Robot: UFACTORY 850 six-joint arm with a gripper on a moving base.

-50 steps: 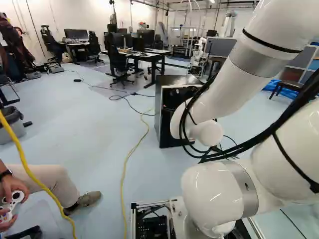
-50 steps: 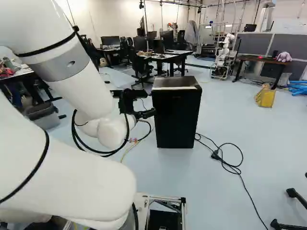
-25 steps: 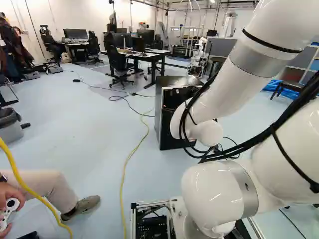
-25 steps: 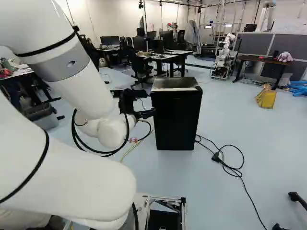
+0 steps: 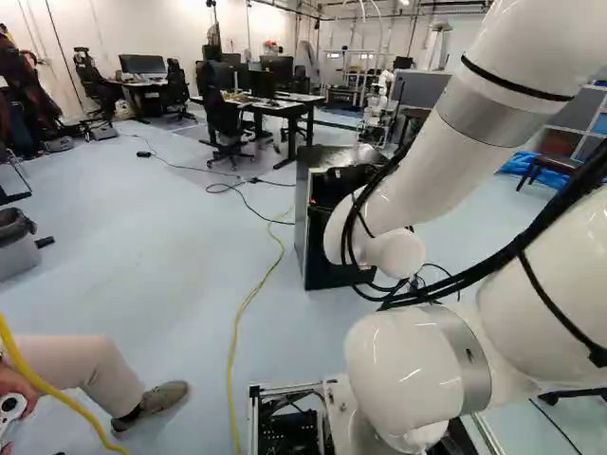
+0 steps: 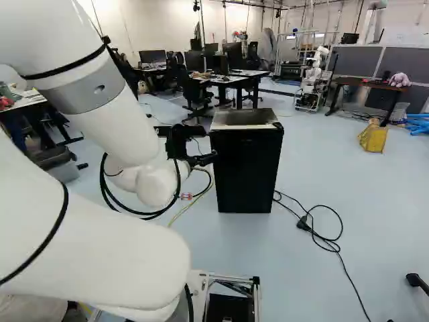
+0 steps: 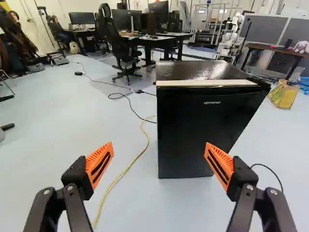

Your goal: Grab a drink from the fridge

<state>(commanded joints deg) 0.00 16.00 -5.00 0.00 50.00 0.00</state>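
Note:
My gripper reaches toward the upper left side of the black fridge in the right base view. In the wrist view the gripper is open, its two orange pads far apart and nothing between them. Ahead of it stands the fridge, more toward one finger than the other, its door closed. In the left base view the arm partly covers the fridge. No drink is visible; the inside of the fridge is hidden.
A yellow cable runs over the floor beside the fridge; a black cable with a plug lies on its other side. Desks and chairs stand behind. Another robot is farther back. A seated person's foot is near the base.
The base has moved slightly closer to the fridge, which appears a little larger and lower in the base views. The arm holds its pose, and the gripper remains open.

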